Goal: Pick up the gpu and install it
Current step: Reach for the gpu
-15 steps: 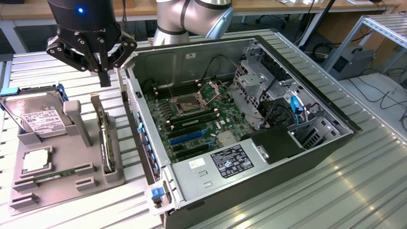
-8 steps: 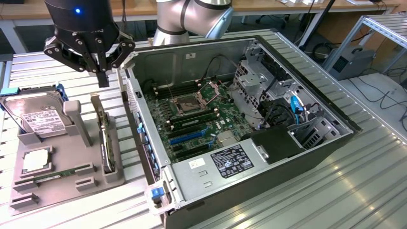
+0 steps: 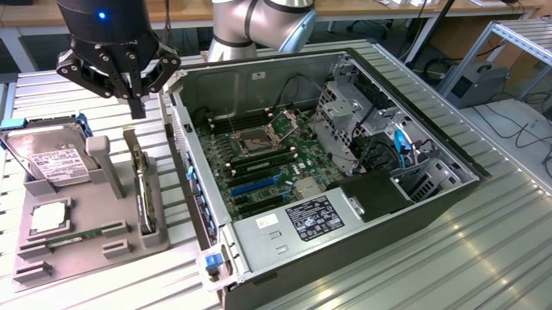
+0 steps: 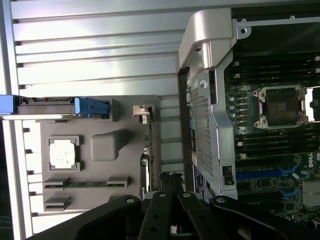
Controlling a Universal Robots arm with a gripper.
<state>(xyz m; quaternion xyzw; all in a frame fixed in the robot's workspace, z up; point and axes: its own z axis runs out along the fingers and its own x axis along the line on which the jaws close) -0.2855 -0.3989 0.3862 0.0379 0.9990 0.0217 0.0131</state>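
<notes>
Black fingers [image 4: 164,185] of the robot arm's gripper [image 3: 138,112] are pressed together with nothing between them. They hang point-down over the gpu [image 3: 143,188] and do not touch it. The gpu stands on its long edge in a slot of a grey holder [image 3: 86,227]. Its pale metal bracket [image 3: 130,150] rises at the end farther from the exterior camera. In the wrist view the card [image 4: 146,150] shows edge-on as a thin strip, and the fingertips lie just beside it.

The same holder carries a silver hard drive [image 3: 52,160] with a white label and blue side rails, propped upright on the exterior view's left. A square processor chip [image 3: 49,217] lies flat in a recess near it. A narrow green memory stick [image 3: 74,239] sits in a groove just beside the chip.

The holder rests on a ribbed metal worktop [image 3: 483,258]. Just beside it, on the exterior view's right, an opened computer case [image 3: 285,248] lies on its side with the motherboard [image 3: 263,165] facing up. An uncovered processor socket [image 3: 256,137] sits near the middle of the board. A blue slot [image 3: 254,185] runs across the board nearer the exterior camera. The arm's grey joint [image 3: 258,22] stands behind the case.
</notes>
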